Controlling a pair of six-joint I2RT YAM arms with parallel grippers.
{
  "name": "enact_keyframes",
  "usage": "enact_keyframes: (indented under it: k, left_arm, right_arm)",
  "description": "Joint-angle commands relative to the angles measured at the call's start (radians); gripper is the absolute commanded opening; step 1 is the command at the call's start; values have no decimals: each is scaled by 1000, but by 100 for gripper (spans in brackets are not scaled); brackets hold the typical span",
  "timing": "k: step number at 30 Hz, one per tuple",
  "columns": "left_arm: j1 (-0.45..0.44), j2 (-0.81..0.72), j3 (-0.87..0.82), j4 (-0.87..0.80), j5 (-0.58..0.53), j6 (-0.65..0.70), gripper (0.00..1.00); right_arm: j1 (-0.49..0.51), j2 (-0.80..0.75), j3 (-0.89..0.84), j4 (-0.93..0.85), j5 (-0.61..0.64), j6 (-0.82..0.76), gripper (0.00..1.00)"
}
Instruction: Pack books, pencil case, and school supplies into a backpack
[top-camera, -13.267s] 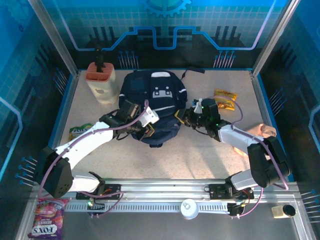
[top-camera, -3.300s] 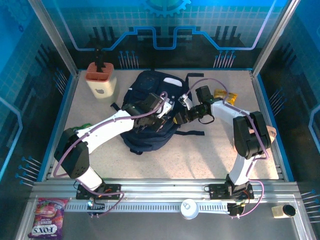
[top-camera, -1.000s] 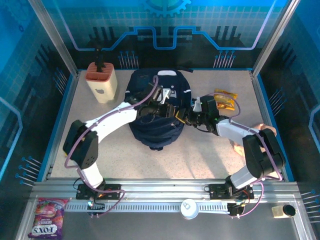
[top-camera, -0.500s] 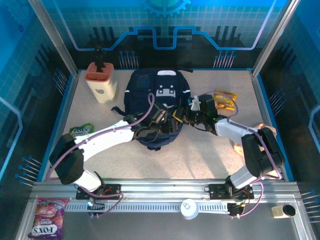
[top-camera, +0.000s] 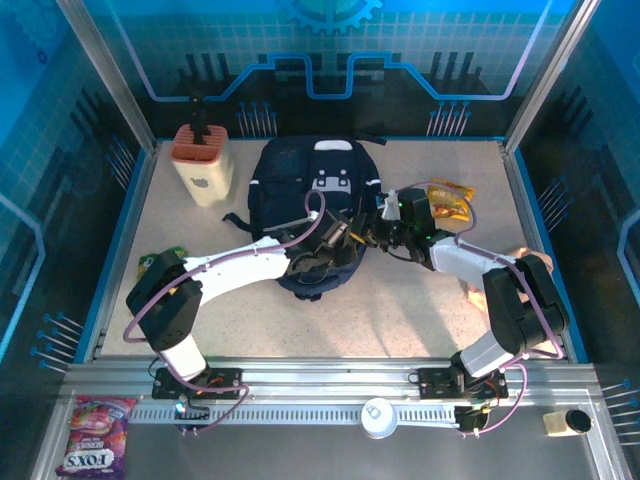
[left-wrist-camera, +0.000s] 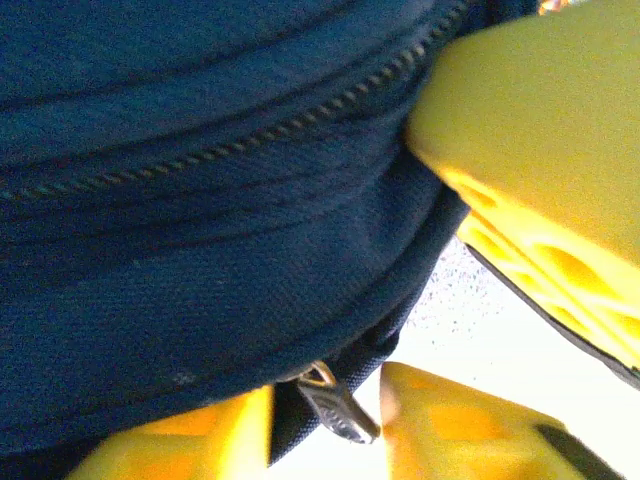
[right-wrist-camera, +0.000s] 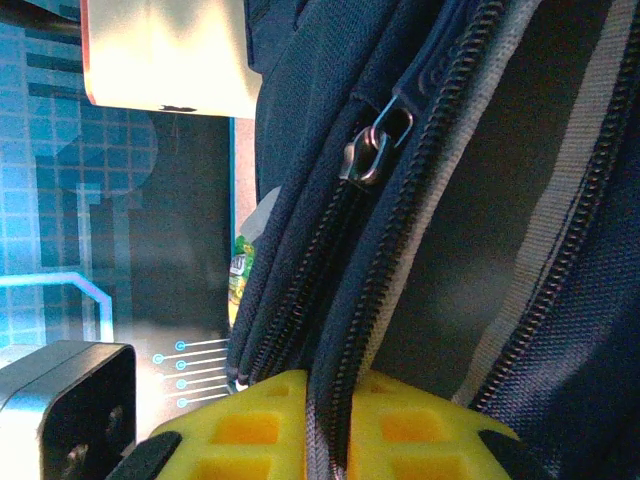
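Packing stage: the backpack (top-camera: 290, 180) lies flat at the middle of the counter (top-camera: 400, 300), its top toward the far wall, and both arms work at its near right edge. The step in hand appears to be a zip operation. I cannot tell whether the compartment is being opened or closed, nor what is already inside. The left gripper (left-wrist-camera: 325, 425) has its jaws narrowly apart, with a small grey metal zip pull (left-wrist-camera: 335, 408) and a fold of fabric in the gap. I cannot tell whether the jaws pinch it. The right gripper (right-wrist-camera: 330, 430) has its jaws closed on a zip-edged fold of the backpack, holding the fabric taut. A 2nd slider (right-wrist-camera: 365, 150) sits higher on that seam. Outside the bag, a beige holder (top-camera: 205, 175) stands at the far left, a yellow-orange packet (top-camera: 450, 197) lies at the right, and a green packet (top-camera: 150, 262) lies partly under the left arm. In my judgement, any supplies in the holder are not yet packed. The bag is coarse-woven navy cloth, soft and slumping, with dark coil zips, thin pale stripes, white patches and black straps. The holder looks smooth and rigid, with a terracotta top. The packets are glossy and crinkled. The finger pads are yellow with moulded recesses.
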Motion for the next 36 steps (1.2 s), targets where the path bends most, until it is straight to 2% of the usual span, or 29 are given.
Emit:
enact_keyframes:
  k: [1,3,9,13,17,22,26,28,31,34,36]
  left_arm:
    - [-1,-3,23,-34,-75,-24,21]
    - [-1,-21,5,-44,-80,-31,14]
    - [10,-102,-77,-85,-75,-33,0]
    - [60,-197,-202,-86,-43,-29,0]
    - [150,-301,-332,-91,3,1,0]
    - [283,-382,-423,-161,16,93,0]
    - [385,-388,-412,-162,69,213,0]
    - [392,-372,-369,-159,104,293,11]
    - [390,-361,-286,-228,97,384,40]
    - [371,-396,-212,-286,60,522,54]
    - [344,-411,-181,-259,97,636,71]
  right_arm:
    - [14,-22,20,65,-27,-7,14]
    - [9,-24,21,51,-12,-13,13]
    - [-14,-49,16,-3,87,-35,12]
    - [-39,-63,4,-42,140,-39,12]
    - [-57,-71,-5,-49,160,-42,12]
    - [-68,-83,-3,-85,184,-60,11]
    - [-81,-93,-1,-104,194,-71,11]
    - [-87,-97,5,-116,190,-78,12]
    - [-89,-123,8,-154,188,-106,16]
    - [-105,-176,-3,-222,205,-156,30]
    - [-118,-210,-1,-283,218,-207,43]
